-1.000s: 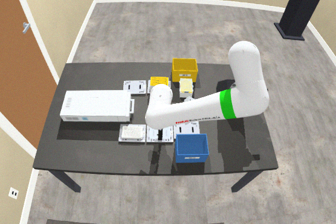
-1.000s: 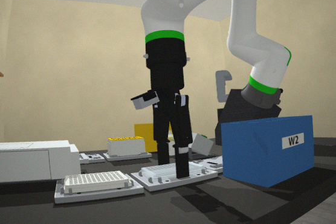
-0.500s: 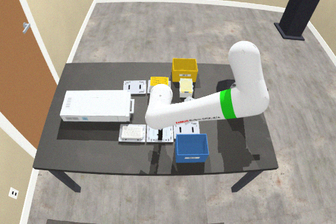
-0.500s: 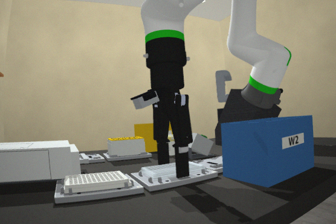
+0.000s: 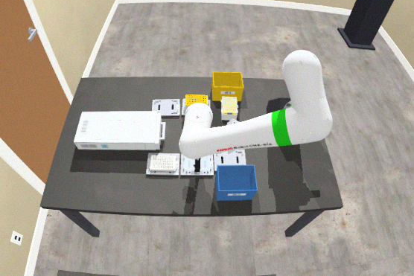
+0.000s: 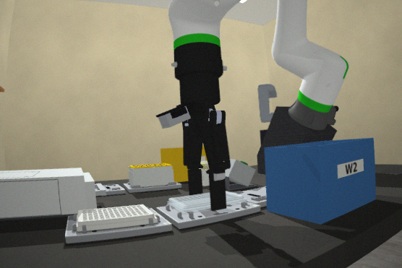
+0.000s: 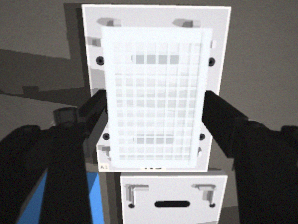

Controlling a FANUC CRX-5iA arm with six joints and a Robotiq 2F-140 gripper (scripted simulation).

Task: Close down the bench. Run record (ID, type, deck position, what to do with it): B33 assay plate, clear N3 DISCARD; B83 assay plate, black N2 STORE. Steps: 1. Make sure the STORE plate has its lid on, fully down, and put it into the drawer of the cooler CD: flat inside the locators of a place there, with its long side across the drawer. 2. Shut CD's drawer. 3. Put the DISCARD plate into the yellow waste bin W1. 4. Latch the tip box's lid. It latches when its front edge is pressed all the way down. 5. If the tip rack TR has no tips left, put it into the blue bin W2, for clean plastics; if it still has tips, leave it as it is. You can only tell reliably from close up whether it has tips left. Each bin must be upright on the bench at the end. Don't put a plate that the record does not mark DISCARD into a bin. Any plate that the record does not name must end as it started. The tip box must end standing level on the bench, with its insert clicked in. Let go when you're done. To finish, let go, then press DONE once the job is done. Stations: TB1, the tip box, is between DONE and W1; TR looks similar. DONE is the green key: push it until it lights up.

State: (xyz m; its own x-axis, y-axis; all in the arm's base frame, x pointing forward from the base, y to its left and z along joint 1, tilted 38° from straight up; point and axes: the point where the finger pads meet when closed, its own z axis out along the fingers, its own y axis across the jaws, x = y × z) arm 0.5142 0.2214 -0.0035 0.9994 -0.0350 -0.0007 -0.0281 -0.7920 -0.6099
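The gripper (image 7: pixel 155 112) points straight down over the front-middle part of the bench (image 5: pixel 112 203), and its two black fingers are clamped on the long sides of the clear assay plate (image 7: pixel 155 100). In the wrist view the plate covers most of its white deck nest (image 7: pixel 220 30) and looks slightly tilted against the nest's outline; whether it has left the nest or just rests on it cannot be told. In the exterior view the fingers reach down to the plate (image 6: pixel 202 200) at the nest (image 6: pixel 231 213). Just beside this nest, toward the front right corner, stands the blue bin (image 5: pixel 237 182) labelled W2, upright. On the other side, toward the front left, another nest carries a white plate with round wells (image 5: pixel 162 163). The white cooler (image 5: pixel 117 129) lies along the left part of the bench. Toward the back edge stand the yellow waste bin (image 5: pixel 227 85), a pale tip box (image 5: pixel 228 107) just in front of it, and a tip rack with a yellow top (image 5: pixel 196 99) beside that. An empty nest (image 7: pixel 172 202) shows at the bottom of the wrist view.
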